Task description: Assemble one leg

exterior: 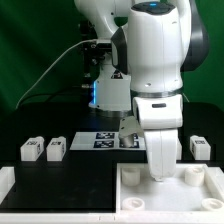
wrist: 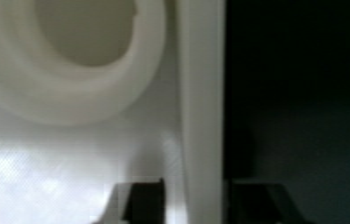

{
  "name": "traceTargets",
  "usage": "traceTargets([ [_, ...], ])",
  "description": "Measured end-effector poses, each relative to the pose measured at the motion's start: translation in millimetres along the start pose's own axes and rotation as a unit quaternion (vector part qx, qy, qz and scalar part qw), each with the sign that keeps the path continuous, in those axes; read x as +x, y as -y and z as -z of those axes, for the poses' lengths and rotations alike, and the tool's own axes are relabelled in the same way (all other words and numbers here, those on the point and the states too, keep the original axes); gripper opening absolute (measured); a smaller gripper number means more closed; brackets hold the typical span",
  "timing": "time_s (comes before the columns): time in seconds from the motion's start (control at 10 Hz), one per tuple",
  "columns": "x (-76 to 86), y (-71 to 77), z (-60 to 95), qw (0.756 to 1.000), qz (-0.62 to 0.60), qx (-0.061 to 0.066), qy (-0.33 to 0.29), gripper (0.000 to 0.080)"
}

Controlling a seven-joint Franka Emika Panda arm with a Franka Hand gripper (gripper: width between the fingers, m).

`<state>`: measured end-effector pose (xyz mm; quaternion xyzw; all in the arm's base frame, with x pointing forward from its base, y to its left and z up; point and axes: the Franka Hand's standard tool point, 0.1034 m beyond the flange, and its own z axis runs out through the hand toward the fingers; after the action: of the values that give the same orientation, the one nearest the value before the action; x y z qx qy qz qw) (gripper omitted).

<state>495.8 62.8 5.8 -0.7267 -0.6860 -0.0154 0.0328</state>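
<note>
Four small white legs with dark tags lie on the black table: two at the exterior view's left (exterior: 31,150) (exterior: 56,150) and two at the right (exterior: 200,147). The large white tabletop (exterior: 205,195) lies at the front right. My gripper (exterior: 160,176) reaches down onto its far rim. In the wrist view my gripper (wrist: 193,186) straddles the tabletop's upright rim wall (wrist: 198,90), with a dark finger (wrist: 145,203) on each side. A round corner socket (wrist: 87,35) shows just inside the wall. The gripper holds no leg.
The marker board (exterior: 100,140) lies on the table behind the tabletop. A white ledge (exterior: 50,188) runs along the front left. The arm's bulky body hides the table's middle. A green backdrop and a cable are behind.
</note>
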Motion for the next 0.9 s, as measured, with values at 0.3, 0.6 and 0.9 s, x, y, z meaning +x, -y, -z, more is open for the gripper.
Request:
traceTargets([
  [0.3,-0.7,0.0,-0.1,1.000,-0.001,0.000,0.000,0.0482],
  [0.6,-1.1,0.0,-0.2,1.000,-0.001,0.000,0.000,0.0638],
  [0.9,-1.6,0.0,-0.3,1.000,-0.002,0.000,0.000,0.0649],
])
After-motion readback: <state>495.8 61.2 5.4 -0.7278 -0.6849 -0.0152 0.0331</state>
